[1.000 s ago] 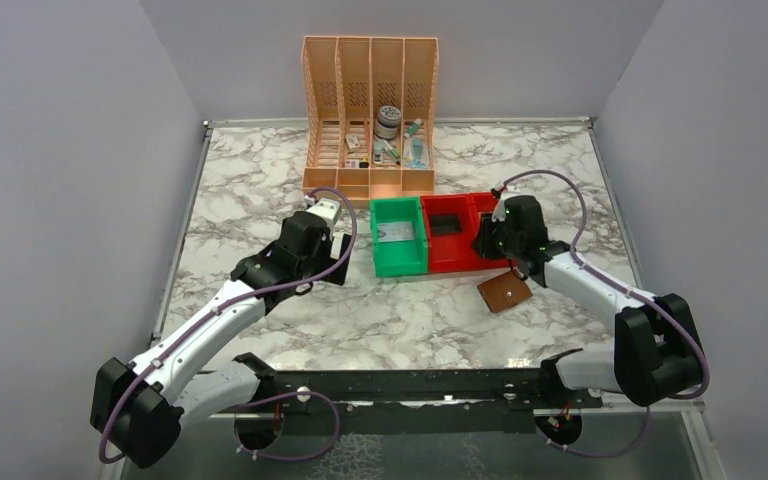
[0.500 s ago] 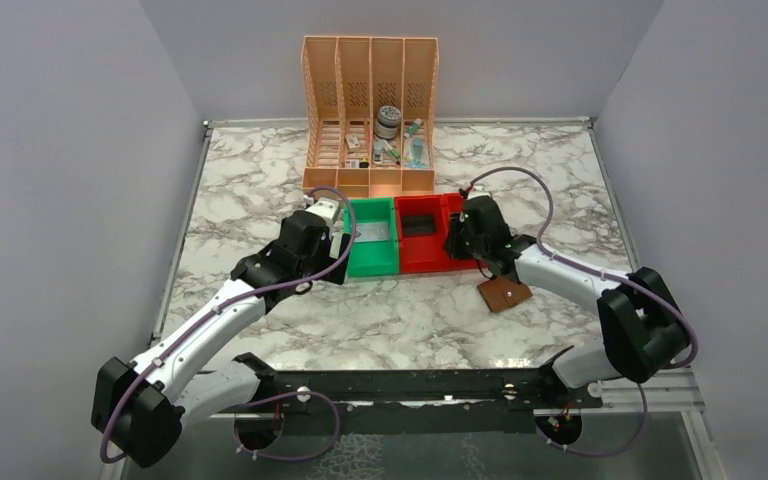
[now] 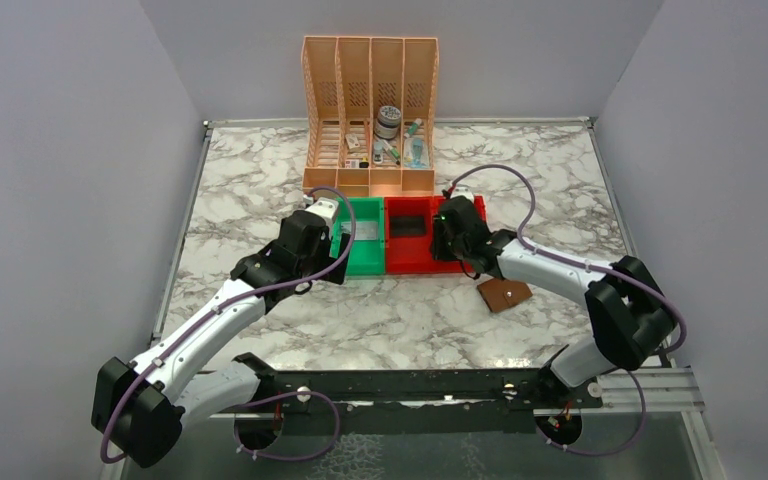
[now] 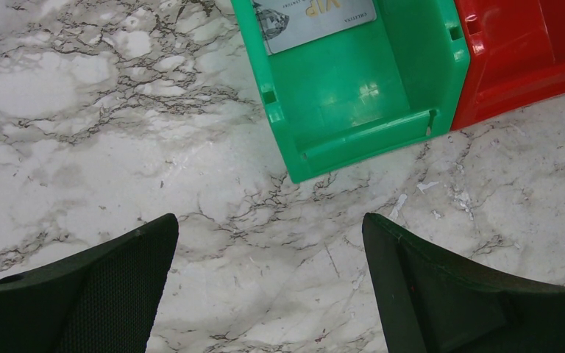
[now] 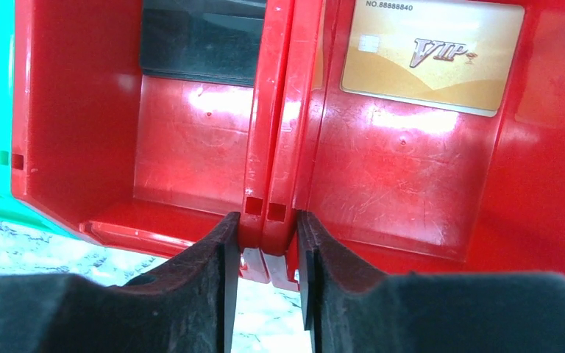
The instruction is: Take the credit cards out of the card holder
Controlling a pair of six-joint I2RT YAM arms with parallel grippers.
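Left pincer (image 4: 268,224) spread wide; right pincer (image 5: 266,220) pinching bin walls (image 5: 268,110).

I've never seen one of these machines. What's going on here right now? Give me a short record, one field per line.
Left pincer: open, holding nothing, above the marble table beside the green bin
Right pincer: clamped on the touching walls of the two red bins
Green bin contents: one pale card
Red bin contents: gold card in one, dark flat item in the other
Card holder: brown, on the table near the red bins, not gripped
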